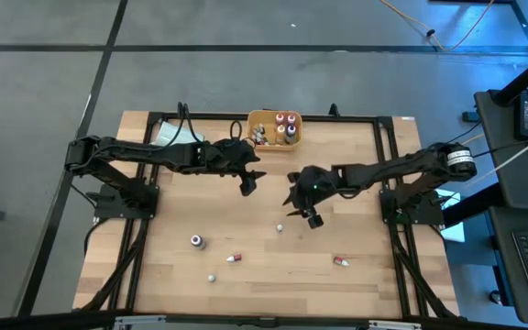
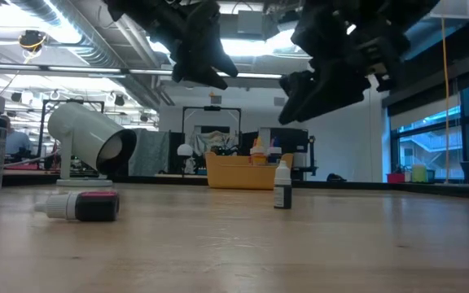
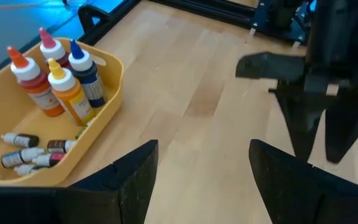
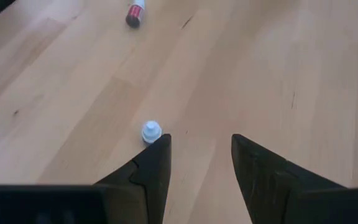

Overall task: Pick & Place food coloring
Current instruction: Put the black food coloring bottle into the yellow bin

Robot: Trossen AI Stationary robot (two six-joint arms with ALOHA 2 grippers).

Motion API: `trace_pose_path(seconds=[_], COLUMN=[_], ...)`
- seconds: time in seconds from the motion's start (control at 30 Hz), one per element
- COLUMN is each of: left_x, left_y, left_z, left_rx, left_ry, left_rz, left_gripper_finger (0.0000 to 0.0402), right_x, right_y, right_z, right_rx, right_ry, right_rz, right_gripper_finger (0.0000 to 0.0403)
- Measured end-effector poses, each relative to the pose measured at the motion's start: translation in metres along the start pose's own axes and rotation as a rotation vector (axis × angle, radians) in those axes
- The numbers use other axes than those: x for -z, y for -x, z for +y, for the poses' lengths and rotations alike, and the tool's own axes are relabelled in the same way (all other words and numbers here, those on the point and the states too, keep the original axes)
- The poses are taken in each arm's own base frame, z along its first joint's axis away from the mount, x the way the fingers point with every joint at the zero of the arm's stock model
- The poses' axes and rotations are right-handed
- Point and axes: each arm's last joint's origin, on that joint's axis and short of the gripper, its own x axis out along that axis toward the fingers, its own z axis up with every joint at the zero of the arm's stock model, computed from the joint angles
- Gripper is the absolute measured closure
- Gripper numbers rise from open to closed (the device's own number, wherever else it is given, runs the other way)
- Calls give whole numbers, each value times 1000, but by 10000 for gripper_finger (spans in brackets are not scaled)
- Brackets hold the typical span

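Observation:
Several food coloring bottles and vials lie in the orange bin (image 1: 275, 130) at the table's far edge; they also show in the left wrist view (image 3: 55, 87). Loose ones are on the table. A small white-capped vial (image 1: 280, 227) stands upright (image 2: 282, 185). Toward the near edge are a purple bottle (image 1: 196, 241), a red vial lying down (image 1: 234, 259), a white one (image 1: 212, 276) and another red vial (image 1: 340, 262). My right gripper (image 1: 310, 215) hovers open just above the white-capped vial (image 4: 151, 132), which stands beside one fingertip. My left gripper (image 1: 248, 183) hangs open and empty near the bin.
A large white cylinder sits tilted on a stand at the far left. The two arms are close together over the table's middle; my right arm shows in the left wrist view (image 3: 316, 81). Bare wood lies toward the near right.

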Motion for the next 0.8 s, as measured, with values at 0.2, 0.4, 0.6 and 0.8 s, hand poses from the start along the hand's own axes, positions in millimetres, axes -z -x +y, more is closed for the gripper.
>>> trace_pose_path(seconds=[0.2,0.4,0.6,0.8], left_x=[0,1,1,2], left_y=[0,0,0,0], left_z=[0,0,0,0], left_rx=[0,-2,-1,-2], left_ry=[8,3,10,8], left_rz=[0,7,8,15], left_gripper_finger=[159,157,155,159], right_x=[0,11,23,36], right_y=[-18,-44,-64,-78], right_z=[5,8,8,9], right_rx=[-91,-207,-225,-249], right_ry=[32,30,25,5], right_rz=[-91,-106,-92,-53], right_gripper_finger=[234,234,234,237])
